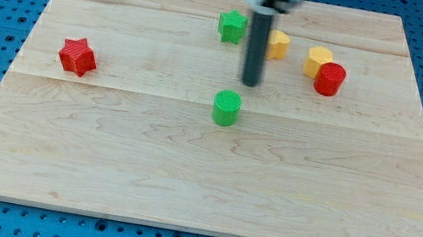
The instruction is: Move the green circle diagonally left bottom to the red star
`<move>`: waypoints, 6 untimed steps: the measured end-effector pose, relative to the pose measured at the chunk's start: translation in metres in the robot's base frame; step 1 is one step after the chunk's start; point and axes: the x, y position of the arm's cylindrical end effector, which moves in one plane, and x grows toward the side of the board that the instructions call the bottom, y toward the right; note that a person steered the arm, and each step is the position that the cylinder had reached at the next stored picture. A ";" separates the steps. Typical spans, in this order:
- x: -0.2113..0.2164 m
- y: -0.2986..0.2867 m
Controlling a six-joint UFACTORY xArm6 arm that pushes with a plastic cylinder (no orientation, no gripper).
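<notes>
**One tip just beyond the green circle**

My tip (pixel 250 83) sits slightly right of and farther back than the green circle (pixel 227 108), apart from it; being a bare rod, it holds nothing. The red star (pixel 77 56) lies far left, well apart.

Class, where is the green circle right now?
The green circle sits mid-board, just below-left of my tip, far right of the red star.

The worktop (pixel 185 174) is pale, smooth wood with visible grain. On it, the green circle (pixel 226 108) and red star (pixel 77 56) look like matt plastic with a ridged top.
</notes>
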 end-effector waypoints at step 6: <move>0.025 -0.152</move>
